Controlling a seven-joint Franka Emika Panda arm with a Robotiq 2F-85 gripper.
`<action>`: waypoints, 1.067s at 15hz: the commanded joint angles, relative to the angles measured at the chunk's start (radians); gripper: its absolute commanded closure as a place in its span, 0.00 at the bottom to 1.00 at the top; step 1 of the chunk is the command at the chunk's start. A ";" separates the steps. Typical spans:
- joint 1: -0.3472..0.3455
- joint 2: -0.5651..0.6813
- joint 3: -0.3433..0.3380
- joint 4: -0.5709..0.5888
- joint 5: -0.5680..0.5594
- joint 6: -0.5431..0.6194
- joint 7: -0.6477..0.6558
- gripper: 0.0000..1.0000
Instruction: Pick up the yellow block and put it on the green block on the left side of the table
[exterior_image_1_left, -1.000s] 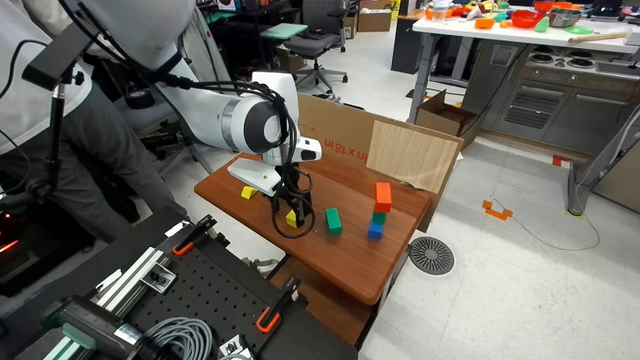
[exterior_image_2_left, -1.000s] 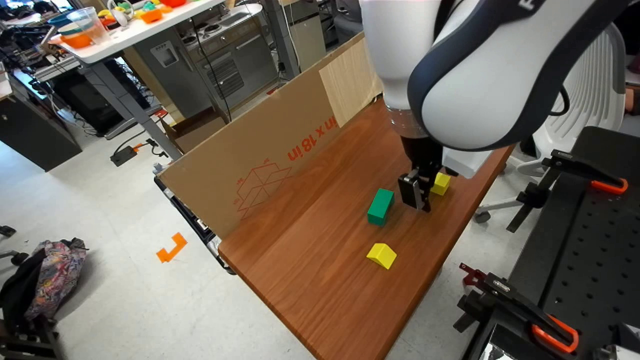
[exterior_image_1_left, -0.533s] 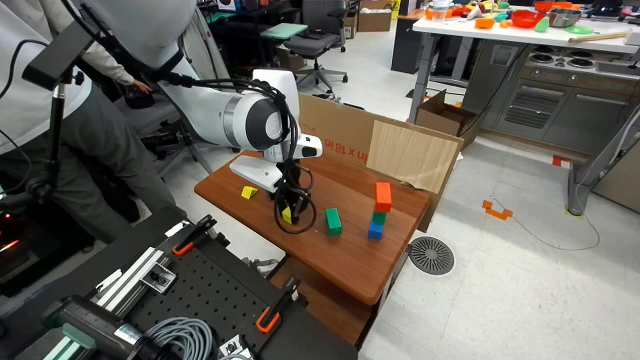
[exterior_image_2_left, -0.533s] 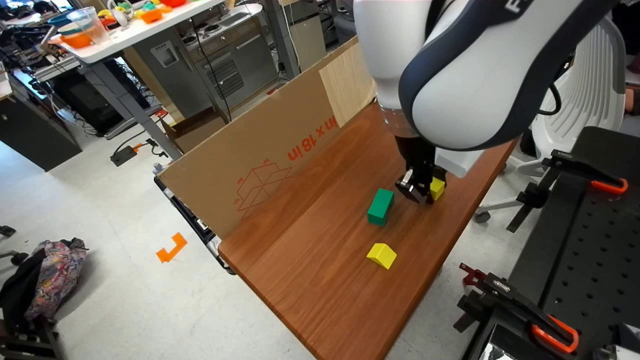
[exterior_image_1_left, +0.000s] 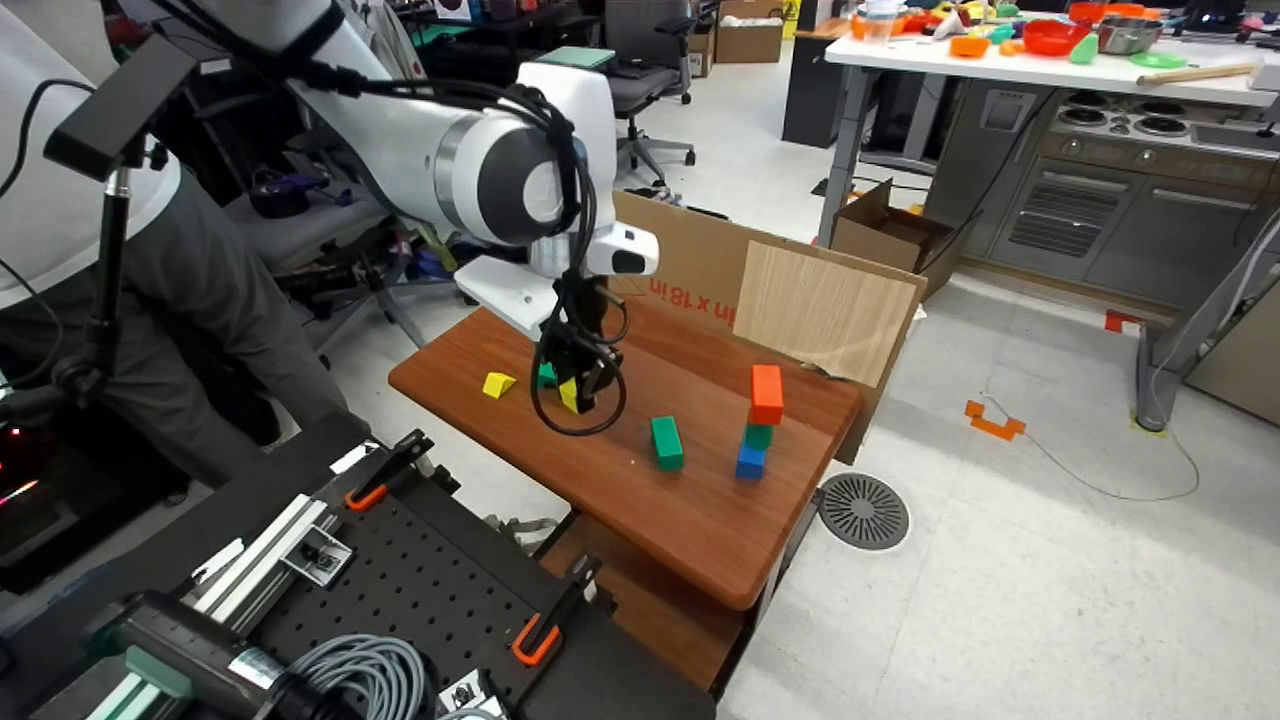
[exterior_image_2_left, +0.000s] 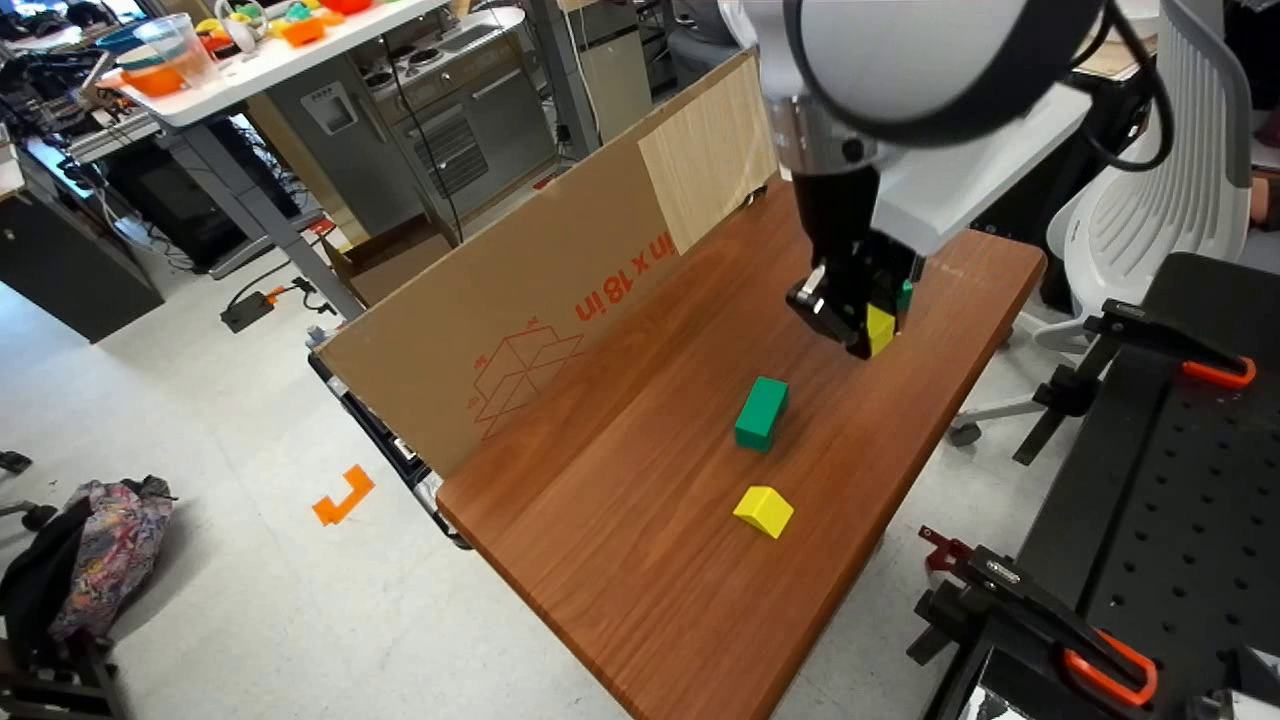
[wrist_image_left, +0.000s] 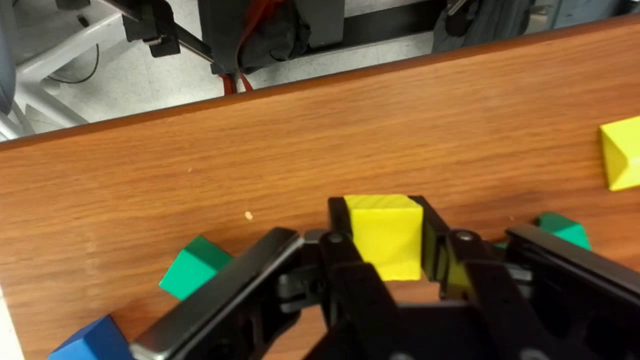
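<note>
Two black pads (wrist_image_left: 339, 216) of the hand (wrist_image_left: 385, 225) pinch the yellow block (wrist_image_left: 387, 245) on opposite sides, a grip that, I judge, keeps its underside free for setting down; the block's far end comes about level with their tips, so lowering it will call for care. Hand and block look to be off the wooden surface (wrist_image_left: 200, 150), likely to let them pass over the neighbours without knocking them. Nearby, partly hidden in an exterior view, sits the wedge-side green block (exterior_image_2_left: 760, 412), flat-topped, which I take for the goal, if left means the end where the yellow wedge (exterior_image_2_left: 764, 511) lies. That wedge has a ridged top, a poor seat, which may be why the green one is asked for. To the hand's other side, the stack-side green block (exterior_image_1_left: 667, 444) shows a flat upper face too. Past it, an orange-red block (exterior_image_1_left: 766, 394) rests on a small green block (exterior_image_1_left: 758, 436), itself on a blue block (exterior_image_1_left: 750, 461); with its top taken, that middle piece seems no candidate. Farther out, a cardboard panel (exterior_image_1_left: 690, 255) stands along a long edge of the surface, presumably to keep blocks from sliding over.
</note>
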 joint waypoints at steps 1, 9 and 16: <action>-0.075 -0.222 0.031 -0.074 0.138 -0.076 -0.042 0.92; -0.146 -0.320 -0.038 -0.008 0.168 -0.084 0.101 0.92; -0.168 -0.196 -0.074 0.030 0.180 -0.052 0.214 0.92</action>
